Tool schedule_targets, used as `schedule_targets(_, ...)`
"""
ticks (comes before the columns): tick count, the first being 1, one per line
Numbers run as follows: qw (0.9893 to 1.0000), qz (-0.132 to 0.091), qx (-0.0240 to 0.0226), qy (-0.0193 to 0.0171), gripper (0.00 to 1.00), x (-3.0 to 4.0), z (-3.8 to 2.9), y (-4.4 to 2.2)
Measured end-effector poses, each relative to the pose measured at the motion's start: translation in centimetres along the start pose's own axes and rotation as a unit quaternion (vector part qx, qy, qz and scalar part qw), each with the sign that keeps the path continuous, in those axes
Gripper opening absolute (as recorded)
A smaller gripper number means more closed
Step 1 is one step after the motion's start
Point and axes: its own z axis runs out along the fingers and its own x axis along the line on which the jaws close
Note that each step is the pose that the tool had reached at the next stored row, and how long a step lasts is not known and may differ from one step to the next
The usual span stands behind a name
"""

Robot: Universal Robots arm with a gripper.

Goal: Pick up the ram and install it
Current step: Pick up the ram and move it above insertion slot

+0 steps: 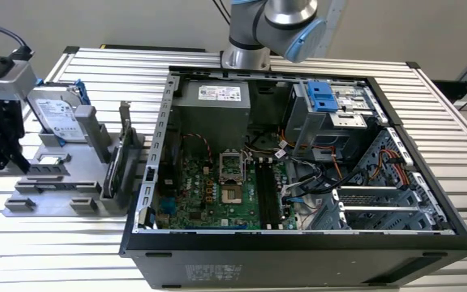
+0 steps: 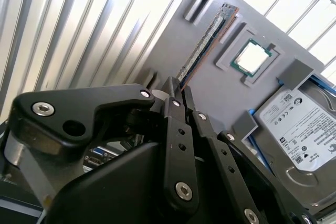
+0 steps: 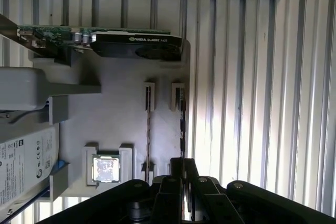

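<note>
The ram (image 2: 207,43) hung on edge from the pincer, clear above the gray holder tray (image 1: 19,210). The tray lay on the slatted counter (image 1: 55,261), to the exterior view's left of the open computer case (image 1: 298,258). In the second wrist view the pincer (image 2: 177,88) sat right at the stick's near end (the long axis ran straight away from it, along the tray). It was clenched on the ram.
</note>
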Motion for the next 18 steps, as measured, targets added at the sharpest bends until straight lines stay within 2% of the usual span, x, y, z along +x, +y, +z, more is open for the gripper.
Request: schedule_targets(18,1.0,0.0,0.0,0.0001,0.0,-0.02,-1.17,0.02)
